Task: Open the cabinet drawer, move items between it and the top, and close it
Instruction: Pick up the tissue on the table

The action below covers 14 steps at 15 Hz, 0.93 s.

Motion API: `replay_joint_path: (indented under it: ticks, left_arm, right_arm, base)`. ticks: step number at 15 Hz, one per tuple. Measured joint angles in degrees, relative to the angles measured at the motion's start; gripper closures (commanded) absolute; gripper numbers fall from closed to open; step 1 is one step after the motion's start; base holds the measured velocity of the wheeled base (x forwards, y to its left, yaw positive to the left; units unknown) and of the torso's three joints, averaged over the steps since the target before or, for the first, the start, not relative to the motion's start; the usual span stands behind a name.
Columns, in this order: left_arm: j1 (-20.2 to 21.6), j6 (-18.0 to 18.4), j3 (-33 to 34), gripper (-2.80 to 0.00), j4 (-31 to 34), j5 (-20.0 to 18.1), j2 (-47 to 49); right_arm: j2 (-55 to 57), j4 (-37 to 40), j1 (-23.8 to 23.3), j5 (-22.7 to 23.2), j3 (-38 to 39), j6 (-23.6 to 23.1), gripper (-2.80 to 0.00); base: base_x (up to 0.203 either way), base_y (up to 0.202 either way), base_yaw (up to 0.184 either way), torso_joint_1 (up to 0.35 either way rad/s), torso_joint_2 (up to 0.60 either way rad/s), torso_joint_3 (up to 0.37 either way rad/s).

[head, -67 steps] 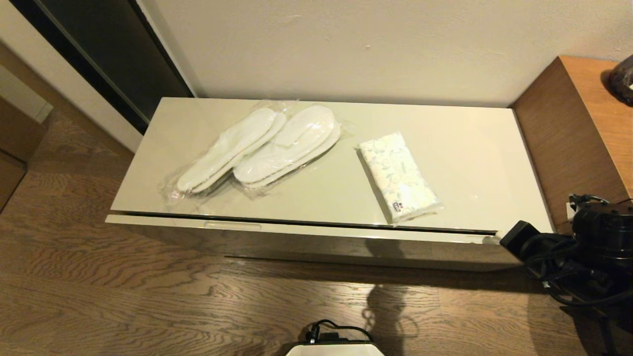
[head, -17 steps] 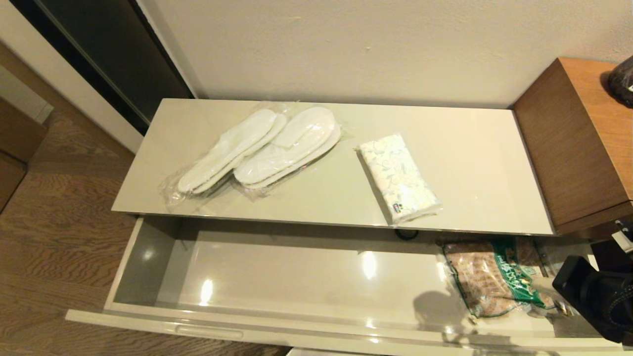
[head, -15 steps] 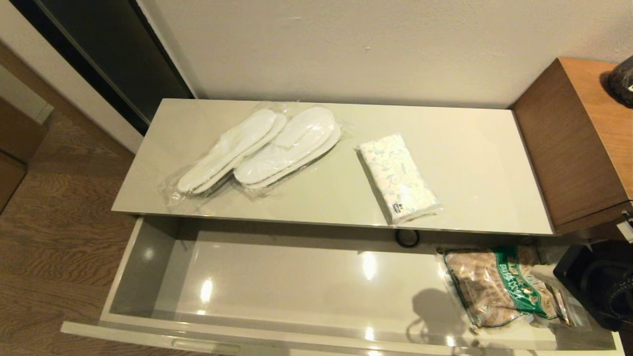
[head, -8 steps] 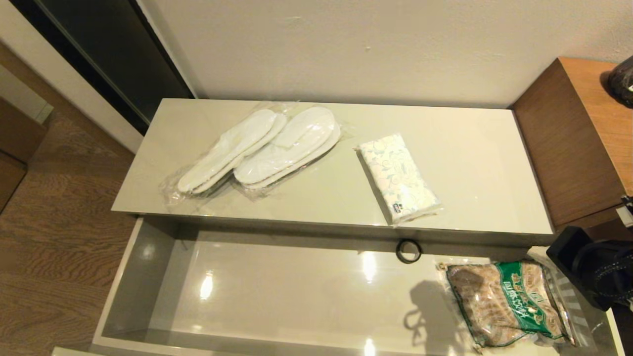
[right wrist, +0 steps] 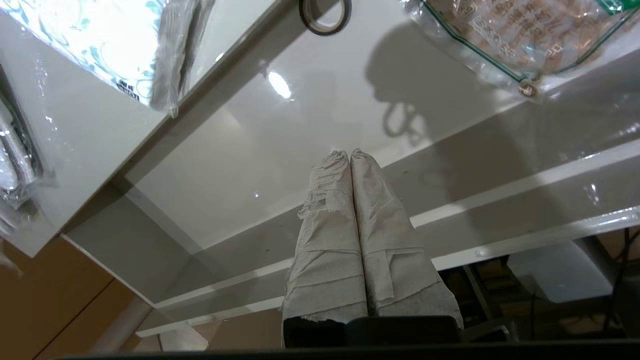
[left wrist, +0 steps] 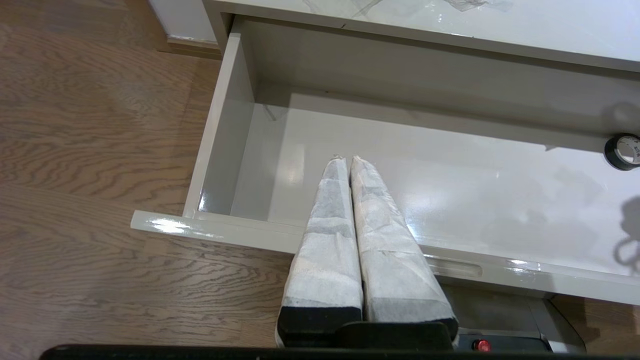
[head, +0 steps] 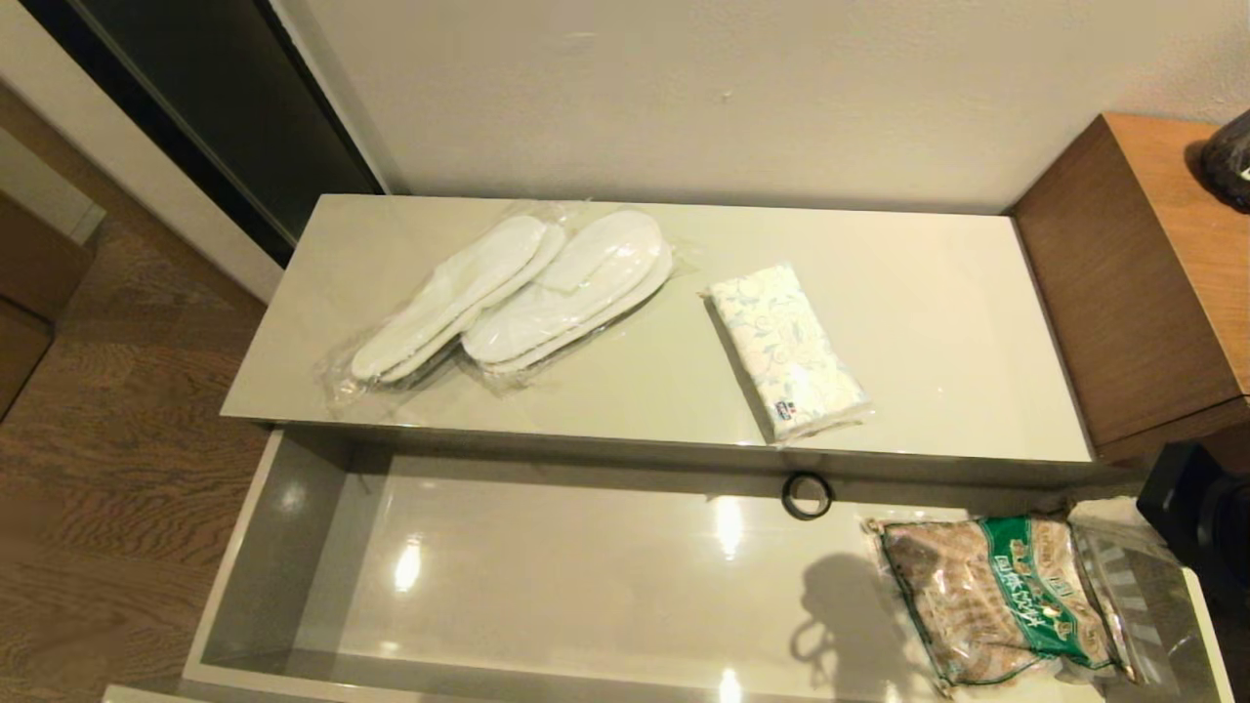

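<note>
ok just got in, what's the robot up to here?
The cabinet drawer is pulled open. Inside it lie a green-labelled snack bag and a small black ring. The two wrapped slipper pairs and the tissue pack lie on the top, none yet moved. Neither hand holds anything: the left hand is shut above the drawer's front edge, and the right hand is shut, over the drawer's front part.

snack bag point(head: 1000, 596) print illegible, no readable text
</note>
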Motion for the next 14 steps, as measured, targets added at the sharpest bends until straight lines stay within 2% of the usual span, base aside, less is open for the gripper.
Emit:
replay_joint_path:
  ticks: [6,10,14]
  left_arm:
    - [0.0,0.0,0.0,0.0,0.0,0.0,0.0]
    - [0.0,0.0,0.0,0.0,0.0,0.0,0.0]
    - [0.0,0.0,0.0,0.0,0.0,0.0,0.0]
  right_arm:
    - [2.5,5.2,1.7,-0.6,-3.9,-1.5,0.0]
    - [4.9,9.4,3.7,0.6,-10.0,-1.9,0.0]
    - [10.1,9.0,4.1,7.2,-15.6,-2.3,0.0]
  base:
    - [0.0,0.0,0.0,0.0,0.0,0.0]
    - [0.0,0.0,0.0,0.0,0.0,0.0]
    - [0.0,0.0,0.0,0.0,0.0,0.0]
